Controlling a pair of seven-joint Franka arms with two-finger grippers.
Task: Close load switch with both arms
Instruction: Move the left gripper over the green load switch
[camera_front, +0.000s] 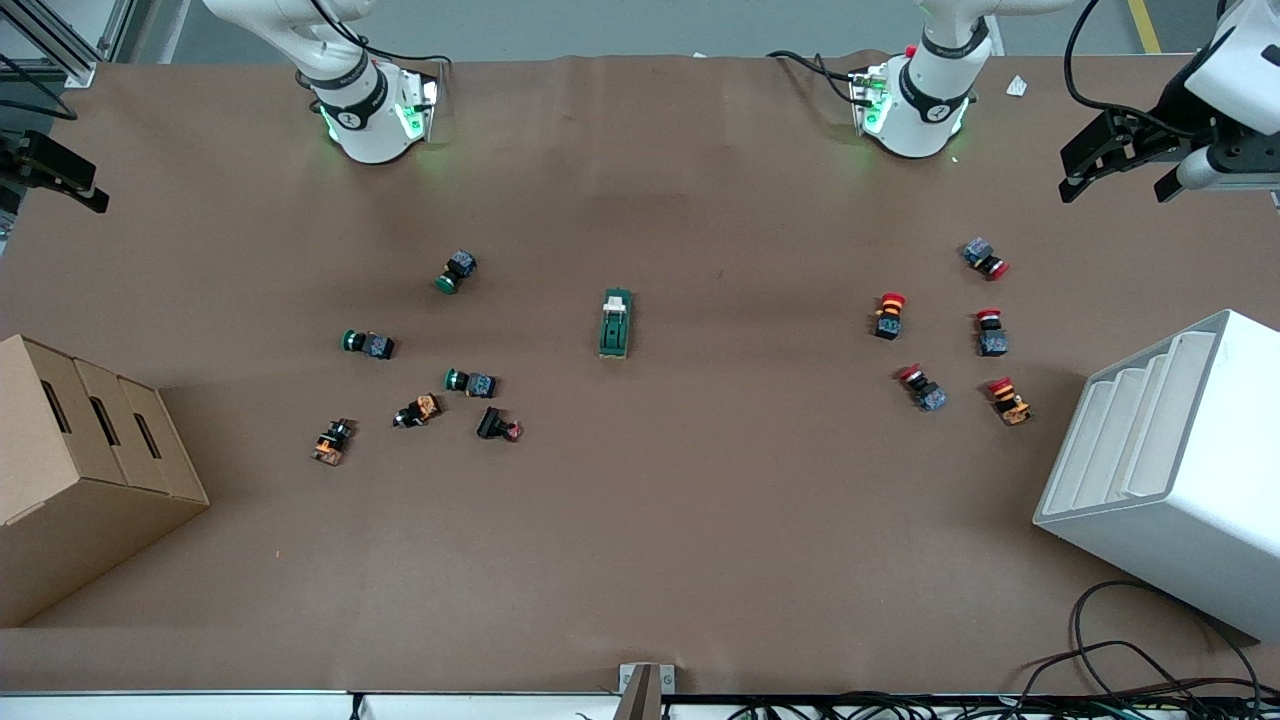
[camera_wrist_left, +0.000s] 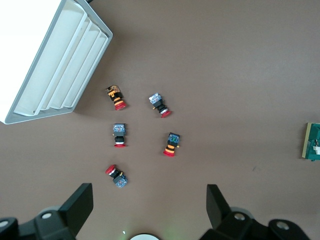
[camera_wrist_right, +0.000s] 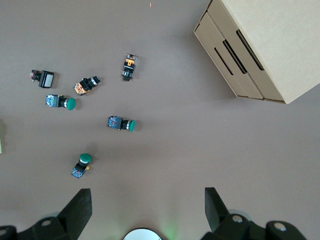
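The load switch (camera_front: 616, 324), a narrow dark-green block with a white handle piece at its end nearest the robot bases, lies flat at the middle of the table. Its end shows at the edge of the left wrist view (camera_wrist_left: 313, 142). My left gripper (camera_front: 1120, 183) is open and empty, up in the air over the left arm's end of the table, above the red push-buttons; it also shows in the left wrist view (camera_wrist_left: 150, 205). My right gripper (camera_front: 70, 185) is open and empty in the right wrist view (camera_wrist_right: 147, 207), high over the right arm's end. Both are far from the switch.
Several red push-buttons (camera_front: 940, 335) lie toward the left arm's end, several green and black ones (camera_front: 430, 370) toward the right arm's end. A cardboard box (camera_front: 80, 470) and a white stepped bin (camera_front: 1170, 470) stand at the table's two ends. Cables lie by the front edge.
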